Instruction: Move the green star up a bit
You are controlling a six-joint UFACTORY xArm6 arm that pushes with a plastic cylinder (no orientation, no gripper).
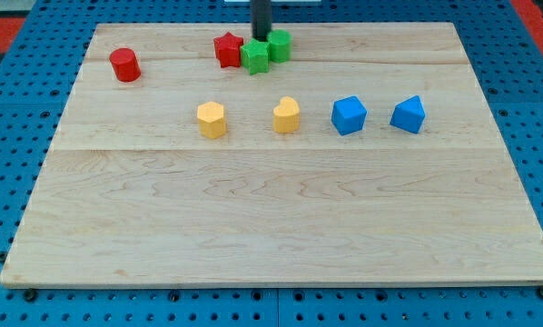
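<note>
A pale wooden board (281, 200) lies on a blue pegboard (17, 136). The green star (256, 56) sits near the board's top edge, touching a red star (228, 49) and a green block (279, 44); my tip (261, 37), a bare rod with nothing to open or close, stands just above it. Any push upward must come from below, so the move looks unfinished.

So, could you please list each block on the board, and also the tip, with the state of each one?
My tip: at the view's top, just above the green star.
Green star: touching red star and other green block.
Green block: right of the tip.
Red star: upright.
Red cylinder: alone.
Yellow hexagon: alone.
Yellow heart: alone.
Two blue blocks: apart.
</note>
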